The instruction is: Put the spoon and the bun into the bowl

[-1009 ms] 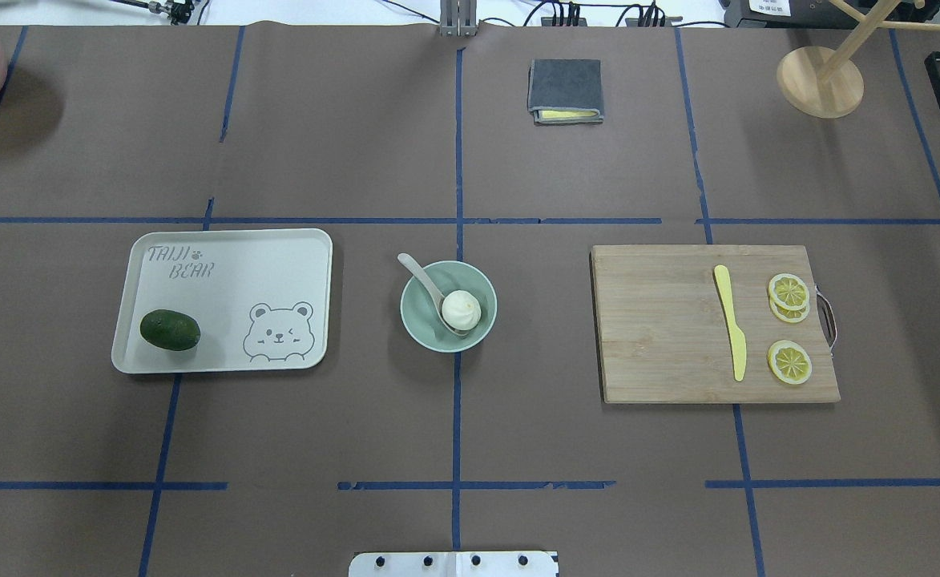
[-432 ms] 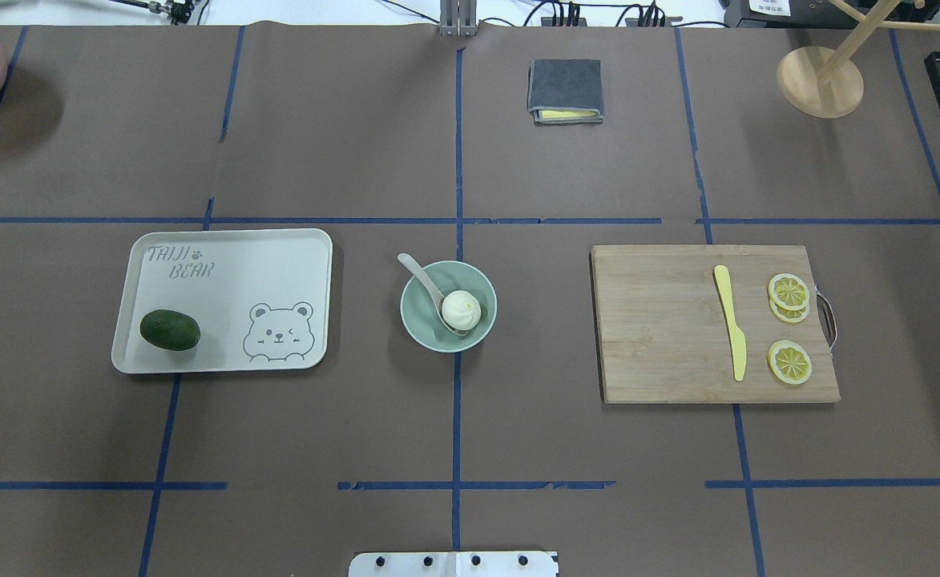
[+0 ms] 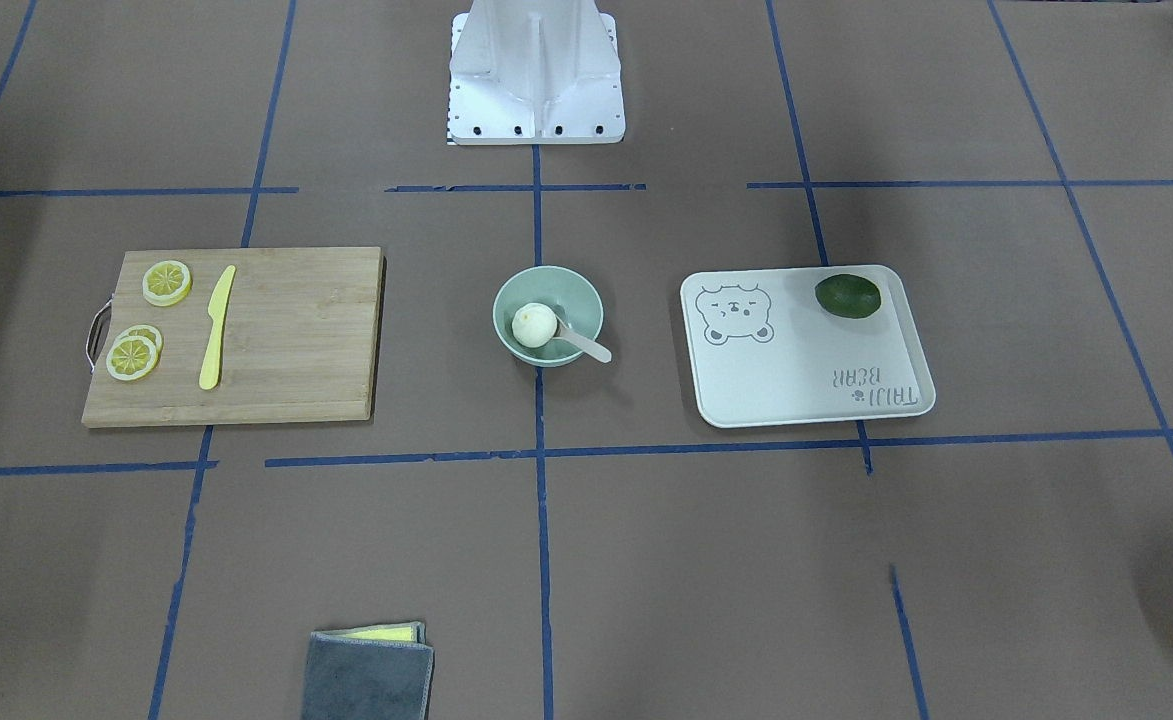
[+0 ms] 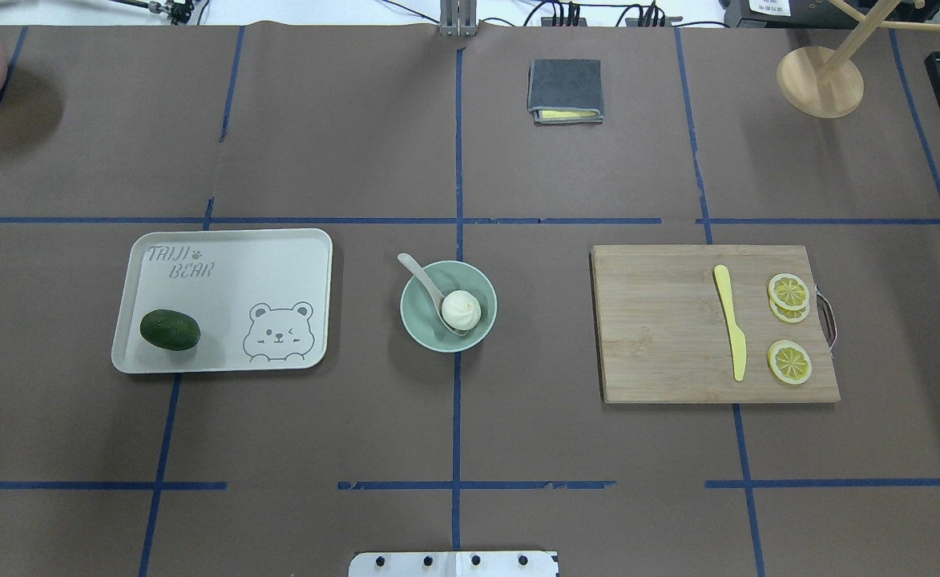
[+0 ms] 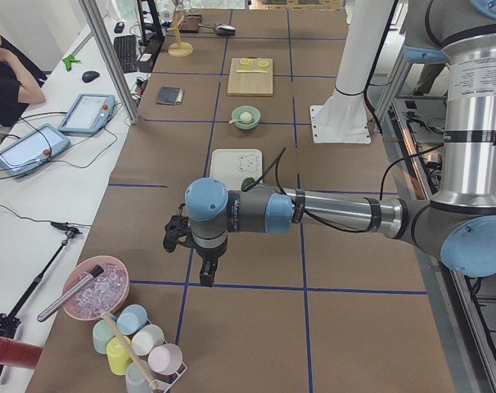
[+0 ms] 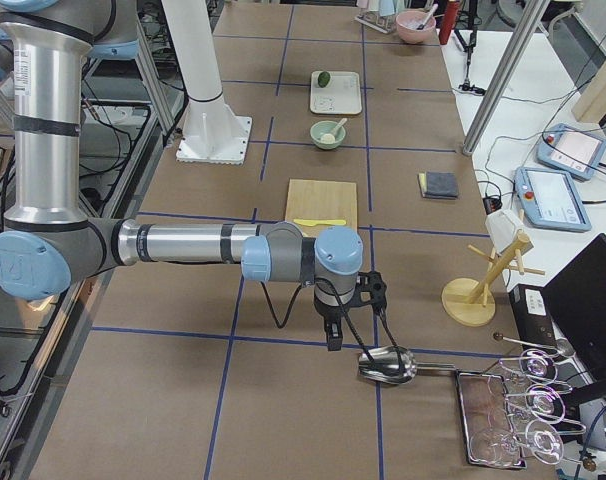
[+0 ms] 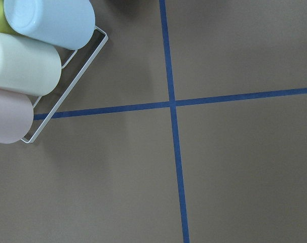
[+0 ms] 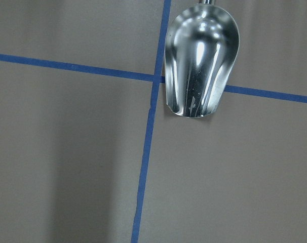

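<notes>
The pale mint-green bowl (image 4: 417, 318) stands at the table's middle. The white pleated bun (image 4: 461, 310) sits inside it. The off-white spoon (image 4: 420, 275) lies with its scoop in the bowl under the bun and its handle over the rim. The front-facing view shows the same bowl (image 3: 574, 292), bun (image 3: 533, 325) and spoon (image 3: 586, 347). My left gripper (image 5: 204, 277) hangs over the table's far left end, my right gripper (image 6: 332, 338) over the far right end. Both are far from the bowl, and I cannot tell whether they are open or shut.
A white bear-printed tray (image 4: 229, 264) with a dark green avocado (image 4: 170, 330) lies left of the bowl. A wooden board (image 4: 662, 336) with a yellow knife (image 4: 730, 324) and lemon slices (image 4: 788, 362) lies right. A metal scoop (image 8: 201, 61) and a cup rack (image 7: 37, 66) sit at the ends.
</notes>
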Controlling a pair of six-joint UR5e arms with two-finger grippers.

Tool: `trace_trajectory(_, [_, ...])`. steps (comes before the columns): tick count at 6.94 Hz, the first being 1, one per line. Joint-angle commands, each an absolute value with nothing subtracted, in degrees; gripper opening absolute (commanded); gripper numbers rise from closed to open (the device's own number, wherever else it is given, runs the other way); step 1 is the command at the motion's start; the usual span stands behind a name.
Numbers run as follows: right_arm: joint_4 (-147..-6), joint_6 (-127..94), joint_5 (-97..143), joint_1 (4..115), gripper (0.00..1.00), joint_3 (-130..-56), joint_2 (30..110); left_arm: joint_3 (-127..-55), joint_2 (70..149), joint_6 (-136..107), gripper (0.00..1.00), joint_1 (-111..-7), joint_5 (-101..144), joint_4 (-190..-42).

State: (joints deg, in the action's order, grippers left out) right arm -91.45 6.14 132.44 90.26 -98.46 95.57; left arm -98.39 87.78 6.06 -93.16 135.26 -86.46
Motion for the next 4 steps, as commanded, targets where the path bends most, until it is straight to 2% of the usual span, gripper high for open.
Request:
trace_trajectory(1, [-91.41,6.06,132.54,90.26,1.00,-98.88,96.06,-98.44,87.28,6.06,1.00,-93.16,135.26,-86.40])
trace_trajectory(4, [-91.32,6.15,132.54,90.26,1.00,-98.88,97.03,-98.44,87.28,6.06,1.00,-93.16,134.74,-86.66])
